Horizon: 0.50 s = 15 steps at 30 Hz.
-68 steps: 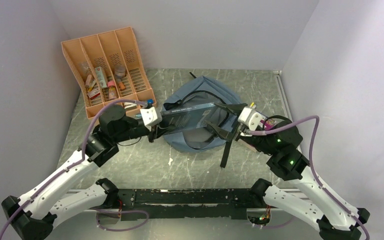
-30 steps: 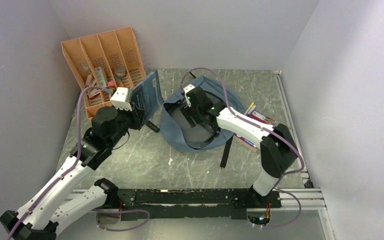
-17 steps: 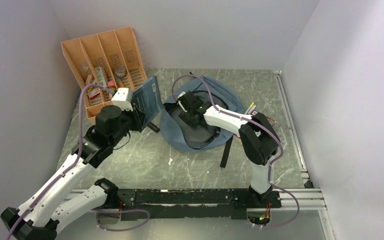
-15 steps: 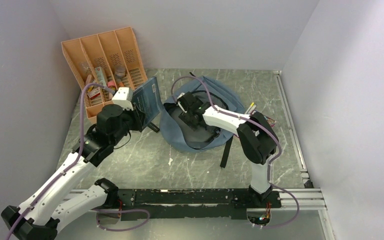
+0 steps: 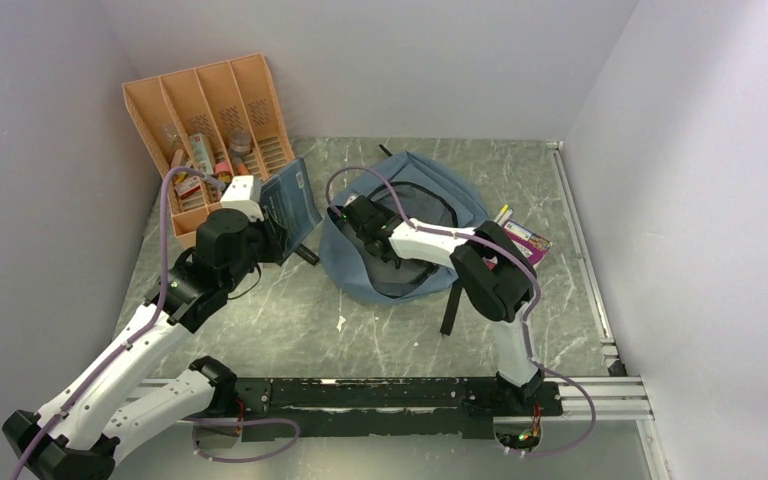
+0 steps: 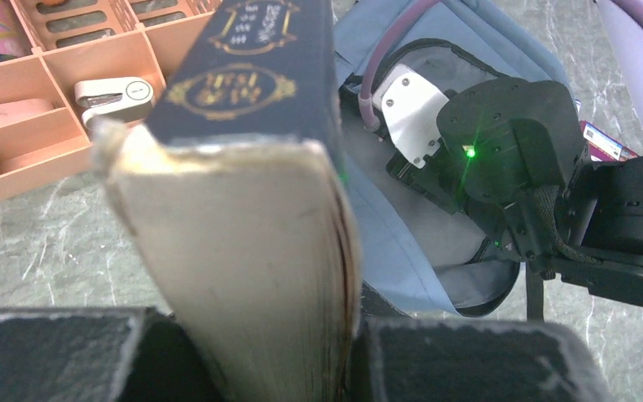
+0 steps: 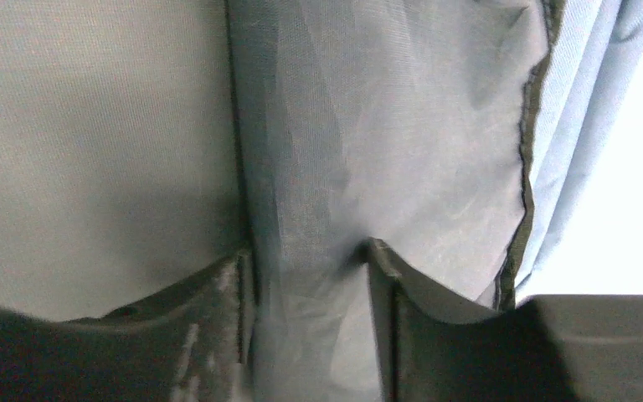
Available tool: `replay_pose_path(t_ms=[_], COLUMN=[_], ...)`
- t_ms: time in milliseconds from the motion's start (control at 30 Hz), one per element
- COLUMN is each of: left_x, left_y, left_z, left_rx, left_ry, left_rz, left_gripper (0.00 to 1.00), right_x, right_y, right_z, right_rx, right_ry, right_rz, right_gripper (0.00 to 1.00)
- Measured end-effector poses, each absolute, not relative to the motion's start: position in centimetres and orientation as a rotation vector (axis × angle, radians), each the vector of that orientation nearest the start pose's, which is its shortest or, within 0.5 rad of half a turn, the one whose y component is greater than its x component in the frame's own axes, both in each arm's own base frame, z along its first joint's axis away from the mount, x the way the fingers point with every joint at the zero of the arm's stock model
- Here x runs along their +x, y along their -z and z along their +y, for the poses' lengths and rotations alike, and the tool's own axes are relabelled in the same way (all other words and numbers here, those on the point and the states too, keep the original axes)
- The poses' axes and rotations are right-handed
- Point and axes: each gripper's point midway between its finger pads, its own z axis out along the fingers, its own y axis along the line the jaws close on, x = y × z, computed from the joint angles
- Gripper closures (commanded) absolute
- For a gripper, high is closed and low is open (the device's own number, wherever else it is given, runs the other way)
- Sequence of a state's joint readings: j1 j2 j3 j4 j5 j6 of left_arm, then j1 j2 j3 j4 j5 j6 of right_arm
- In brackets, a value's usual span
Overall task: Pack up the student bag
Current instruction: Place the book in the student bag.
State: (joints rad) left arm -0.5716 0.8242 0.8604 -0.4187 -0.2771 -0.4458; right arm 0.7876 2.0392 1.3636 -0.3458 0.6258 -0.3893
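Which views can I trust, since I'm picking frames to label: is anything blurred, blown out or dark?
Top external: evenly lit, sharp, soft shadows. Left wrist: the book sits so near the lens that its page edge is soft; the student bag behind is clearer. Right wrist: bag fabric fills the frame, its right side burnt out white.

This is a robotics lab test cell rather than a lived-in room. Plain pale walls (image 5: 380, 60) box in a marble-patterned table (image 5: 290, 300) on three sides, well beyond both sets of fingers. Behind the fingers, at the table's near edge, a black mounting rail (image 5: 380, 392) carries two white arm bases, and purple cables (image 5: 166, 240) loop along the arms. An aluminium rail (image 5: 580, 250) edges the table well to the right of the right gripper (image 5: 345, 215). Just left of the left gripper (image 5: 280, 228) stands an orange desk organiser (image 5: 260, 90) holding small stationery.
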Motion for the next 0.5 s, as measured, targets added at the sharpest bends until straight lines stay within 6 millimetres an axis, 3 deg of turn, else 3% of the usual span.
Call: replay_pose_path(t_ms=[233, 333, 500], left_x=[27.0, 27.1, 27.0], left_y=[-25.0, -25.2, -25.3], left_z=[-13.5, -13.6, -13.7], left_rx=[-0.078, -0.089, -0.107], left_ry=[0.397, 0.404, 0.418], left_rz=[1.965, 1.964, 1.961], left_gripper=[0.95, 0.95, 0.95], right_x=[39.8, 39.7, 40.3], right_y=[-5.0, -5.6, -9.1], right_z=[23.3, 23.7, 24.3], right_rx=[-1.133, -1.111, -1.024], right_ry=[0.660, 0.609, 0.490], right_rz=[2.115, 2.120, 2.107], right_gripper=[1.00, 1.00, 1.00])
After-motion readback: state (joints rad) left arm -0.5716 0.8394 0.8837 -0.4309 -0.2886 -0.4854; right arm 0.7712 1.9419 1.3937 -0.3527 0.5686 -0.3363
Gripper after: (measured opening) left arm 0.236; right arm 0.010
